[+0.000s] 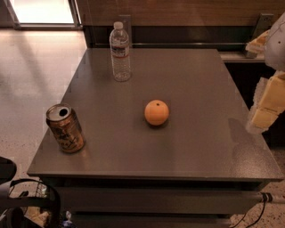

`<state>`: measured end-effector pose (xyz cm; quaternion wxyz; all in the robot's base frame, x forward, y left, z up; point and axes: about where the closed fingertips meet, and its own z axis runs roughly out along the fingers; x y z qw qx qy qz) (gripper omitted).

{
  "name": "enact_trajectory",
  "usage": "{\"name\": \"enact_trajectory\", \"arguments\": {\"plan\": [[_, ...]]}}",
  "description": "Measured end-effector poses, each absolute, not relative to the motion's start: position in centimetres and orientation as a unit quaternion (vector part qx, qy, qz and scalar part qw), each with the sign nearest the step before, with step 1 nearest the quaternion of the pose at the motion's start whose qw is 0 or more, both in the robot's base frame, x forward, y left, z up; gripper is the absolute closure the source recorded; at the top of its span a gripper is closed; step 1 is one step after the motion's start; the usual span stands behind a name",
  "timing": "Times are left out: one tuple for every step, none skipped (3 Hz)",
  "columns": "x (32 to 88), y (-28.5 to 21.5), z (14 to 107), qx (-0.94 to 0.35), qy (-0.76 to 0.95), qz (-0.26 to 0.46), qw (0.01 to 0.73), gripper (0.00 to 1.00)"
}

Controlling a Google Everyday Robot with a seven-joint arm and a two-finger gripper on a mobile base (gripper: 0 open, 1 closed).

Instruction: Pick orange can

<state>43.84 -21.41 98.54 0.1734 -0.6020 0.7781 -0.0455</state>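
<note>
Nearly at the near left corner of the table (191, 147) stands the orange can (66, 129). It is upright on the grey tabletop, close to the left edge and a little back from the near edge. Its body is orange-brown with a dark printed pattern. Its silver top faces upward and shows a dark opening. Nothing touches the can.

To the right of the can, about midway across the tabletop and slightly farther back, rests a round orange fruit (156, 112) with a small dark spot on top. The fruit and the can are well apart.

Farther back, toward the far left of the tabletop, stands a clear plastic bottle (120, 52) with a white cap and a label band around its upper part. It is upright and well apart from both the fruit and the can.

At the right edge of the scene, beyond the right side of the table and above its level, hangs the gripper (266, 107), seen as pale yellowish blocks. It is well apart from the can, with the fruit lying between them. It is fully open; it touches none of the three objects.

Left of the table lies a pale speckled floor (31, 67), and behind the table runs a wood-panelled wall (178, 12). Dark cables (26, 205) show at the near left, below the tabletop.
</note>
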Motion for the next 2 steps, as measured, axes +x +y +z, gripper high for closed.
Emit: {"name": "enact_trajectory", "arguments": {"plan": [[43.9, -21.2, 98.5, -0.603, 0.777, -0.041, 0.177, 0.0], [44.3, -19.9, 98.0, -0.606, 0.771, -0.017, 0.194, 0.0]]}}
